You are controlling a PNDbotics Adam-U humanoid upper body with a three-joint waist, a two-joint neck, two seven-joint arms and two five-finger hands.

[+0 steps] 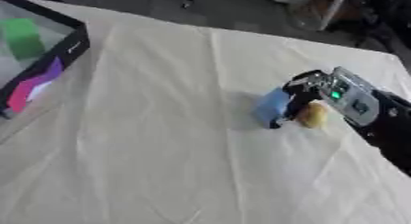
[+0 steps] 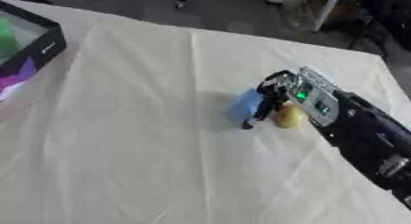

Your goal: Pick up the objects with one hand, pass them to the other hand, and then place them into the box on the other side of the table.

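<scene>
Cream cloth [image 1: 160, 140] covering the whole table, creased in long folds, spread beneath the right hand and well beyond it on every side.

Black-framed box [image 1: 48, 58] at the far left edge, well apart from the right hand, across the cloth. Inside it: a green object [image 1: 22, 37] toward the far side, a purple and pink shape [image 1: 36, 83] along the near wall. Exact nature of both not readable.

Right arm [image 2: 369, 136], black, entering from the lower right, ending in a silver wrist plate with a green light [image 2: 302, 96].

Right hand [image 1: 298, 95] lowered onto the cloth at right of centre, fingers [image 2: 261, 109] curled downward, tips at or near the cloth. Blue block [image 1: 272, 105] directly on the left of the fingers, touching them, resting on the cloth, apparently pinched. Whether the thumb closes round the far face of the block: cannot tell with certainty.

Yellow object [image 1: 313, 115], rounded, just beside the hand on its near right, under the wrist plate, lying on the cloth. Contact with the hand not determinable.

Left hand outside both views.
</scene>
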